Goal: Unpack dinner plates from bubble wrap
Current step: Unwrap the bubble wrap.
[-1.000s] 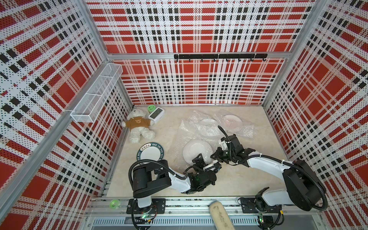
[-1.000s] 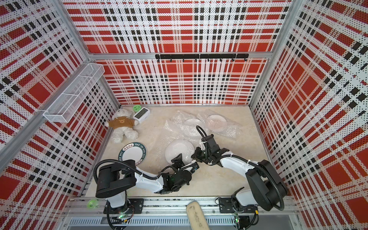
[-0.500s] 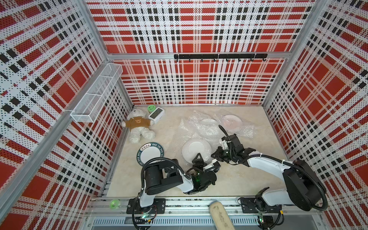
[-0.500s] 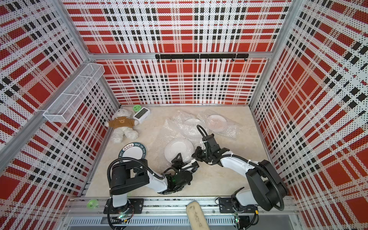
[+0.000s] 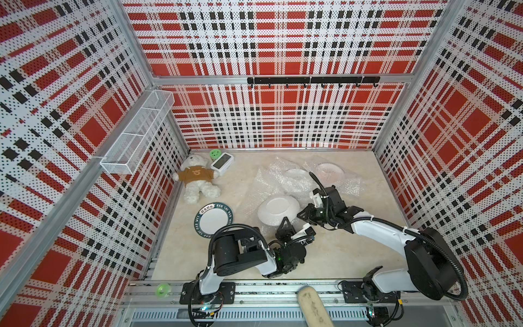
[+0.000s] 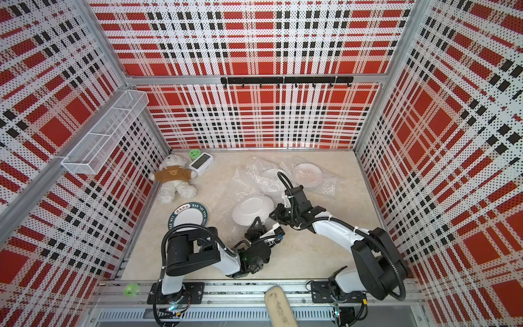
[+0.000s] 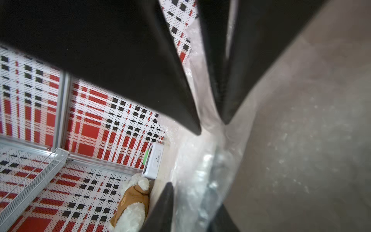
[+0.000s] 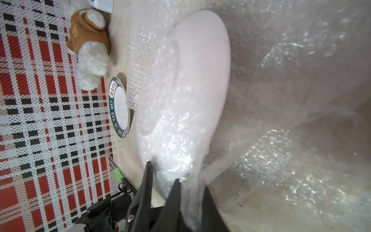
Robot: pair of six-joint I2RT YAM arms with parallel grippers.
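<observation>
Both top views, left to right: lettered plate lies bare at 8 o'clock of tabletop. At centre, white plate is draped in bubble wrap. At 5 o'clock of white plate, left gripper is placed. Left wrist view: fingers still closing, wrap film between. At 3 o'clock of white plate, right gripper is set. Right wrist view: film seen between its fingers; clamped or loose cannot be told. At 1 o'clock, rear plate and pinkish plate are seen wrapped.
</observation>
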